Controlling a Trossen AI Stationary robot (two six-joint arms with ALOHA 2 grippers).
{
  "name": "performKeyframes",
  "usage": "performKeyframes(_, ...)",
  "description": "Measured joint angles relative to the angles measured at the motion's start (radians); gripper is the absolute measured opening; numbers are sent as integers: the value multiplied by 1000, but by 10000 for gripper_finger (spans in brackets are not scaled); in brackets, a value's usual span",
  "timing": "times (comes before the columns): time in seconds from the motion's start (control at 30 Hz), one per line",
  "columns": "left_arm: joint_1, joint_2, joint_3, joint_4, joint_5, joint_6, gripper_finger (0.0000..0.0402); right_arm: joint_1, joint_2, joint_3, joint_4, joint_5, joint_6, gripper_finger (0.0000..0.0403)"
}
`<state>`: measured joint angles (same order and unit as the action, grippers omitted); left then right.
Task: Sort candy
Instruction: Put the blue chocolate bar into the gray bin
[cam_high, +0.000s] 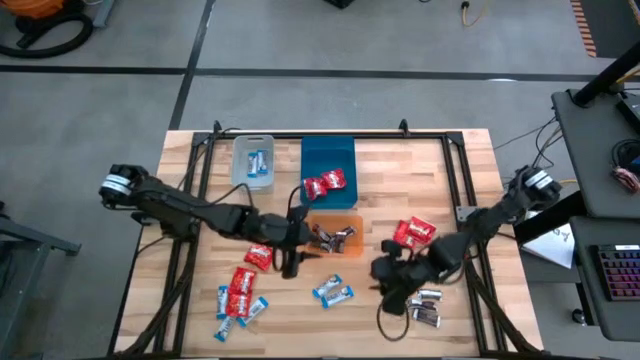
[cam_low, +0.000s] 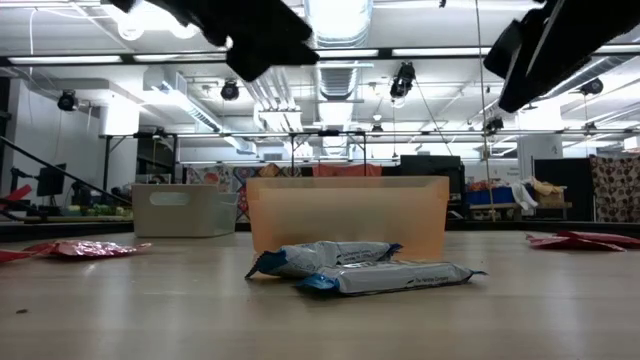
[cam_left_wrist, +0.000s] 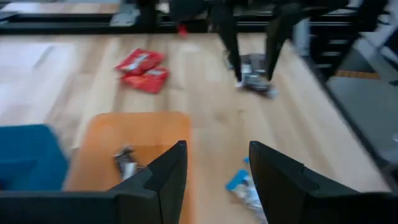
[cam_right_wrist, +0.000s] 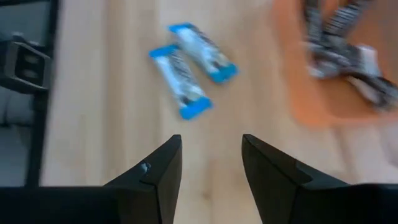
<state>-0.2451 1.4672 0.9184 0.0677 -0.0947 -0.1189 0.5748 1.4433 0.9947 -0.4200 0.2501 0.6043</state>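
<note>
The jaws of the left gripper (cam_high: 290, 262) are seen parted with nothing between them, held above the near left corner of the orange bin (cam_high: 335, 233). The jaws of the right gripper (cam_right_wrist: 210, 163) are likewise parted and empty, to the right of the orange bin over bare wood.

No brand name or writing can be read on any wrapper.

Two blue-and-white candies (cam_high: 333, 292) are laid side by side on the table just in front of the orange bin, their long axes running roughly left to right. Dark brown-silver candies (cam_high: 335, 237) are found inside the orange bin, lying at mixed angles. Two red candies (cam_high: 325, 184) are held in the blue bin (cam_high: 327, 158) behind the orange bin, and blue-and-white ones (cam_high: 257, 162) in the clear bin (cam_high: 252, 160) to its left. More red candies (cam_high: 413, 233) are seen right of the orange bin, a mixed red and blue-and-white heap (cam_high: 240, 293) to its front left, and silver-dark pieces (cam_high: 426, 307) to its front right.

The surface is a light wooden table (cam_high: 200, 205) on a grey floor. Beyond the orange bin, a workshop with ceiling lights and cluttered benches is visible.
</note>
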Motion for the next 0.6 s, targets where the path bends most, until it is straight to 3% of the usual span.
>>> performKeyframes(0.23, -112, -40, 0, -18, -80, -14, 155, 64, 167, 2, 174, 116, 14, 147)
performKeyframes(0.6, -180, -67, 0, -27, -159, -25, 155, 71, 374, 152, 171, 144, -9, 186)
